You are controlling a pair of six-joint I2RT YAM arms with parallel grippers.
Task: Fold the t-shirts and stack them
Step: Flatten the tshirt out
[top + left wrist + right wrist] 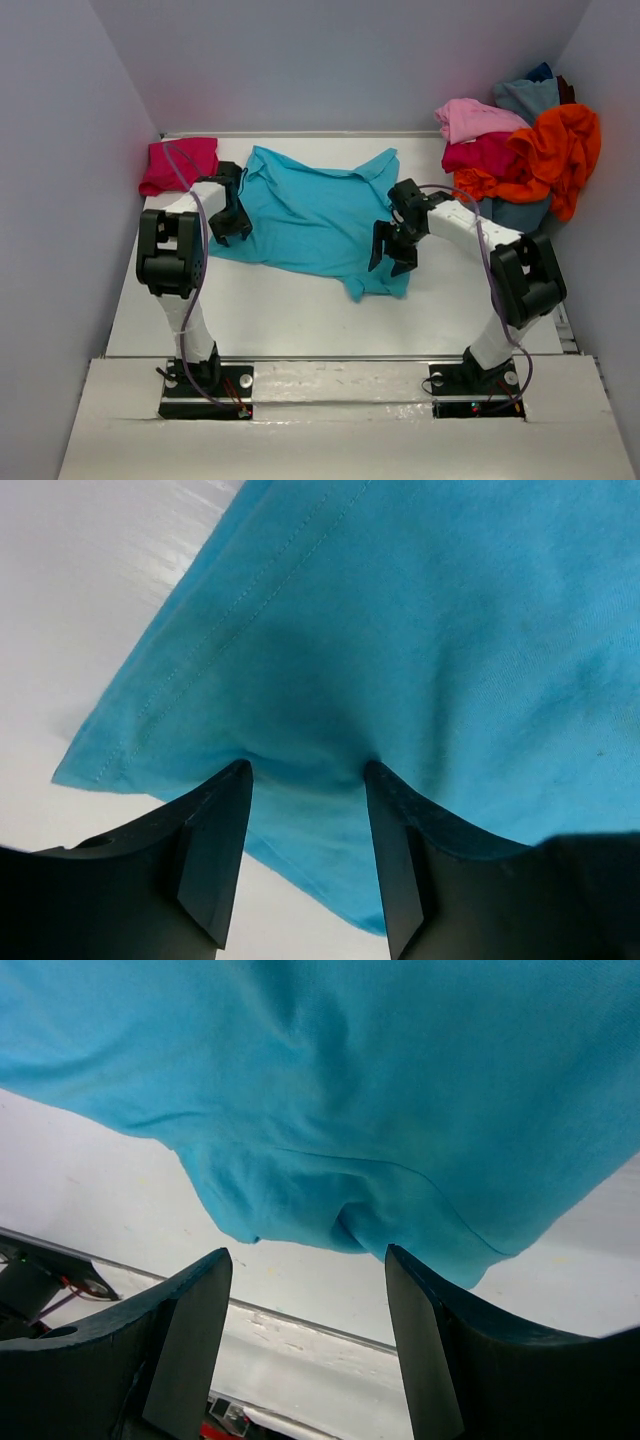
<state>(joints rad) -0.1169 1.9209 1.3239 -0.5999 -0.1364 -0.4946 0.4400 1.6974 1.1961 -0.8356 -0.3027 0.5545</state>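
turquoise t-shirt [310, 215] is spread flat mid-table [300, 310], 1 layer, no fold made yet by the look of it. left gripper [235, 232] sits on its left edge and right gripper [392, 255] on its right side near the front flap. my read: 1 arm per side so both can lift and fold over together. left wrist view: jaws apart, tips down on the cloth just inside the hemmed corner, fabric dimpled between them, nothing pinched. right wrist view: jaws apart too, over a rumpled lobe at the near edge; can't tell if they touch the cloth. the shirt's wider span runs left-right, skewed a bit, with the right end closer to the arms. sleeves look to be at the right end, so the neck is probably pointing right; not sure. magenta shirt [180, 165] lies folded at far left, likely the stack spot. unfolded pile with orange shirt [555, 150] is far right.
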